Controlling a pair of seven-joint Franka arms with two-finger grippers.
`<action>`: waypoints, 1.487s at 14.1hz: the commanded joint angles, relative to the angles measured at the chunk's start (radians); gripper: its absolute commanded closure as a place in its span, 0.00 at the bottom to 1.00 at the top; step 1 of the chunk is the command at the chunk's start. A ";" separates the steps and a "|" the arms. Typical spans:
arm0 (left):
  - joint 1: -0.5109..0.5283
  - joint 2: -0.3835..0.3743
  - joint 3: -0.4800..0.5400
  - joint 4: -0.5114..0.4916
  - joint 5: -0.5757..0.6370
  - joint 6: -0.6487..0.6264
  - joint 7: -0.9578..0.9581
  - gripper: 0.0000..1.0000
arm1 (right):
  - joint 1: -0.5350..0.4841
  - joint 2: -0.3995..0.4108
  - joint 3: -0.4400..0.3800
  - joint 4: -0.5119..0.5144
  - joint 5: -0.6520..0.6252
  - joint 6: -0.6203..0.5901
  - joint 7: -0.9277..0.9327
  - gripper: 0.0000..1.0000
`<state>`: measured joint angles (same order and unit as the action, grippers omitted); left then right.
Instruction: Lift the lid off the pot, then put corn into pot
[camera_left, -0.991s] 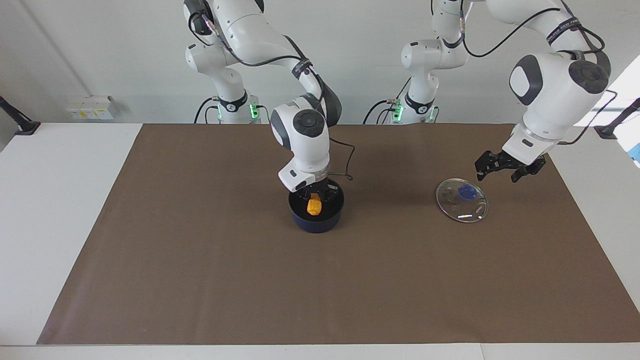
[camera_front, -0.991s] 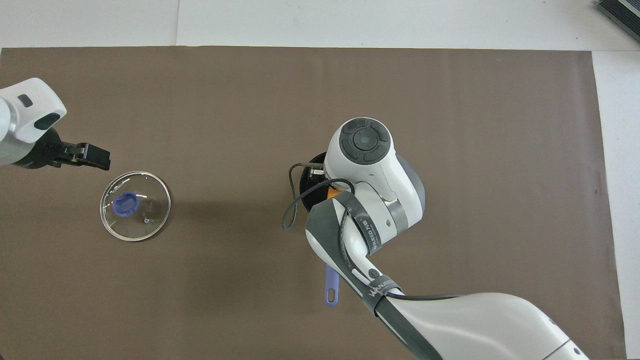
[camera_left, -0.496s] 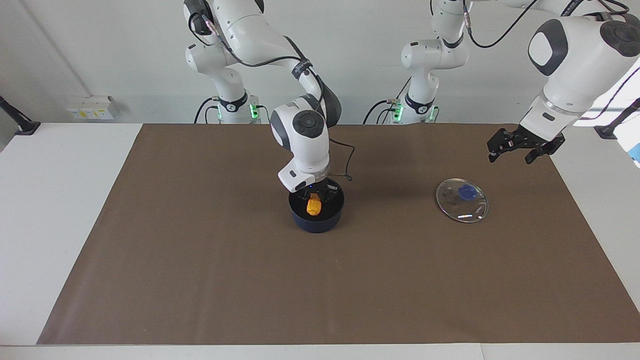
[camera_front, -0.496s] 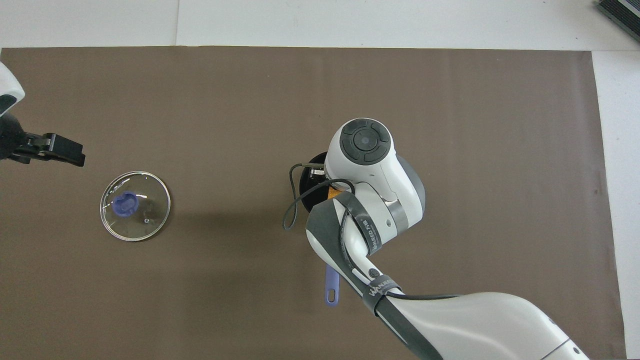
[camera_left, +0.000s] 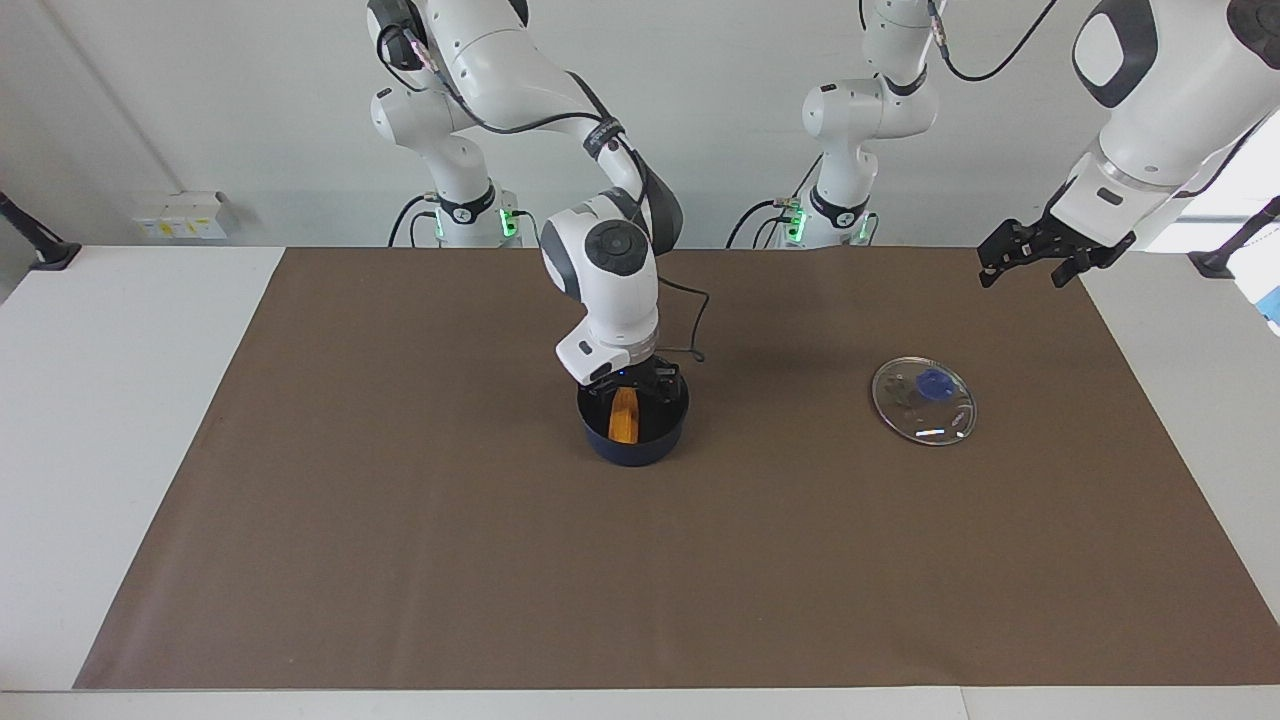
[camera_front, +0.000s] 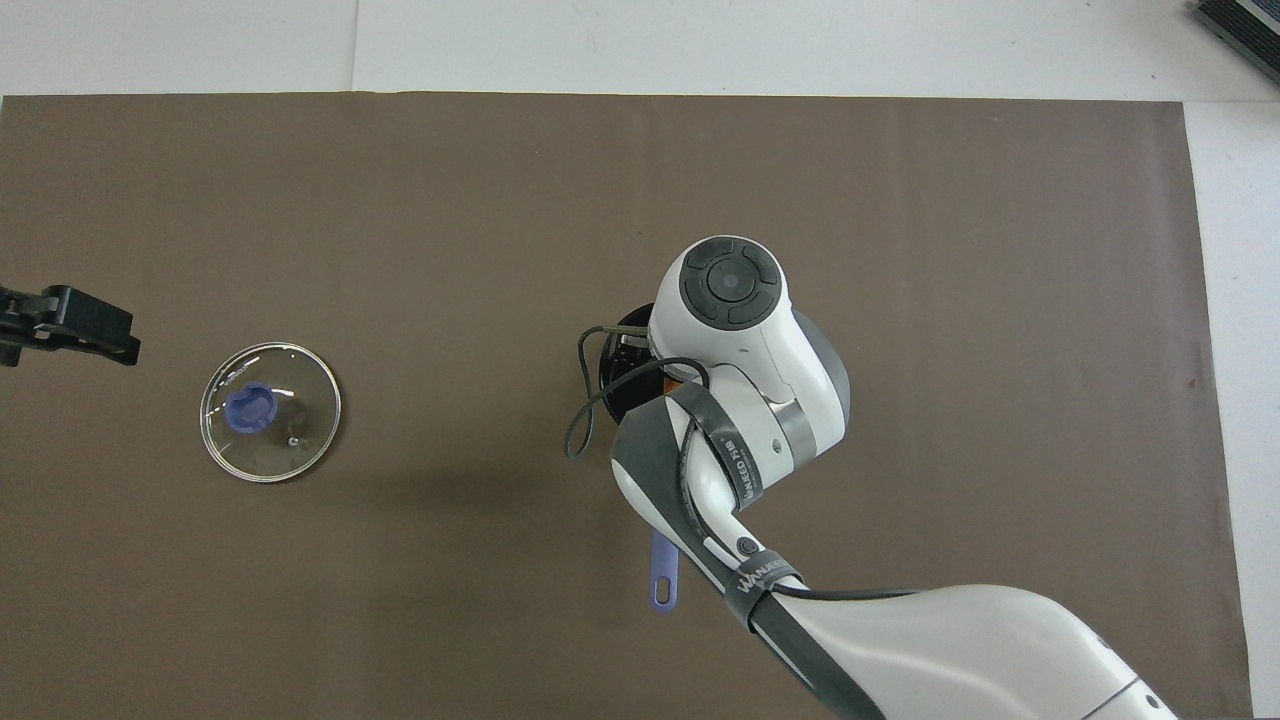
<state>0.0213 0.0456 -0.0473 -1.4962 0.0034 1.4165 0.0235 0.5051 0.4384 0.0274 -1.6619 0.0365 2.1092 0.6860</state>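
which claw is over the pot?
The right claw, hanging right above the pot where the corn now lies. The left claw is raised at its own end of the table, nowhere near the pot; the lid lies below it.

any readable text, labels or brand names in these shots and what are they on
"WANJEED": my best reading of the white lettering on the black strap around the right arm's forearm in the overhead view; the letters are small and partly curved away.
A second black strap, nearer the wrist, carries white lettering too small to read.
The small box against the wall has yellow markings, unreadable.
Nothing is printed on the pot, corn or lid.
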 joint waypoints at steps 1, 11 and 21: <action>0.002 -0.035 -0.003 0.004 -0.002 -0.021 -0.022 0.00 | -0.011 -0.042 0.000 -0.009 0.003 -0.001 -0.010 0.00; 0.006 -0.064 -0.003 -0.012 -0.005 -0.010 -0.022 0.00 | -0.200 -0.332 -0.012 -0.009 0.003 -0.254 -0.178 0.00; 0.015 -0.066 0.006 -0.010 -0.005 -0.008 -0.019 0.00 | -0.422 -0.472 -0.015 0.180 0.023 -0.656 -0.471 0.00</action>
<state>0.0224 -0.0029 -0.0339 -1.4965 0.0034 1.4143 0.0126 0.1079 -0.0121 0.0031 -1.5156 0.0385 1.5117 0.2408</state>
